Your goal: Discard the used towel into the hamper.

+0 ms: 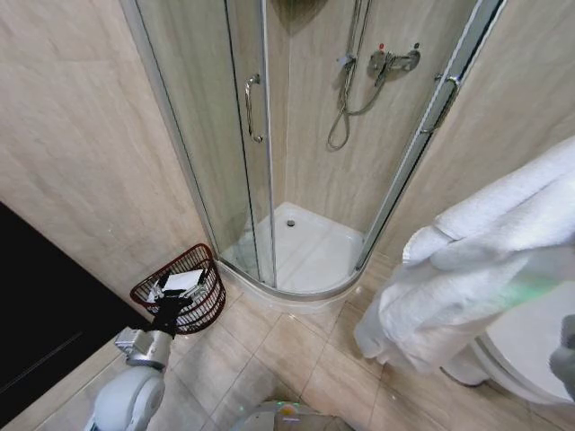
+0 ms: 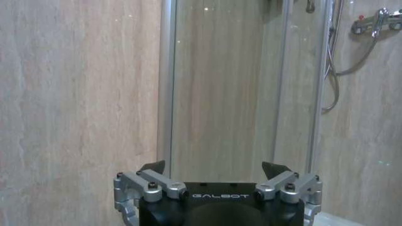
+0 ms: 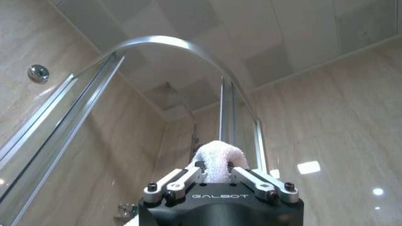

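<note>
At the lower left of the head view the left gripper (image 1: 171, 316) hangs just above the near rim of the hamper (image 1: 208, 310), a reddish-brown wicker basket standing on the floor tiles (image 1: 269, 359) against the wall, beside the curved base of the shower cabin (image 1: 305, 256). Something pale and flat already lies inside the hamper; what it is I cannot tell. In the left wrist view the left gripper (image 2: 213, 170) has its fingers spread wide with nothing between them, facing the glass door (image 2: 226, 94) and the tiled wall.

Toward the middle of the head view sits the white shower tray, with the door handle (image 1: 253, 108) above it and the shower hose (image 1: 346, 99) and tap in the upper middle of the frame.

At the right of the head view the towel (image 1: 476, 269), white and bunched, hangs high and close to the camera, well apart from the hamper. In the right wrist view the right gripper (image 3: 217, 170) is pinched on a fold of the towel (image 3: 217, 155), which bulges out past the fingertips, and the wrist is tipped upward toward the ceiling and the top rail of the cabin.

As for progress: the towel is picked up and firmly held, so the grasp looks done. What remains, by my reading, is most of the job: carrying the towel across to the lower left, over the hamper's mouth, and letting it drop in
</note>
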### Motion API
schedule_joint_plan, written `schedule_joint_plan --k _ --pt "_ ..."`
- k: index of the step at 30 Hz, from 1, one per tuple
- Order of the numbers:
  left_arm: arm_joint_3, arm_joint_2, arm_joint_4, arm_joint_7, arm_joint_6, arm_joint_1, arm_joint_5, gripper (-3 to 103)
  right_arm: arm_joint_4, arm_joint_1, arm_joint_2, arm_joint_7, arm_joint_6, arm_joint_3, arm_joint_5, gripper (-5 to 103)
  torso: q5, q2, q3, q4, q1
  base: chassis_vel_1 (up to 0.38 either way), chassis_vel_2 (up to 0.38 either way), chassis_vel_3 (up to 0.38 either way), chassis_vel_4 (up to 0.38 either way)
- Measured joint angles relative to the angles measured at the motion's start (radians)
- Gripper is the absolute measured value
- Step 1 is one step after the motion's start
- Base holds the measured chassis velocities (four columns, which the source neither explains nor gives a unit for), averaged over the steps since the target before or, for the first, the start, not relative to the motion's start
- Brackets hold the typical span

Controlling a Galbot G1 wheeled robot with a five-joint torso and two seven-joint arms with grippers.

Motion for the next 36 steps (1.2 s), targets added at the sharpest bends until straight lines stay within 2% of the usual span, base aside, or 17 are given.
schedule_joint_plan --k 36 --pt "0.0 0.0 0.0 0.0 0.0 0.0 0.0 100 0.0 -0.008 0.002 -0.006 -0.004 -0.018 -0.017 8 0.0 0.161 0.092 0.0 0.069 0.0 0.0 0.0 0.0"
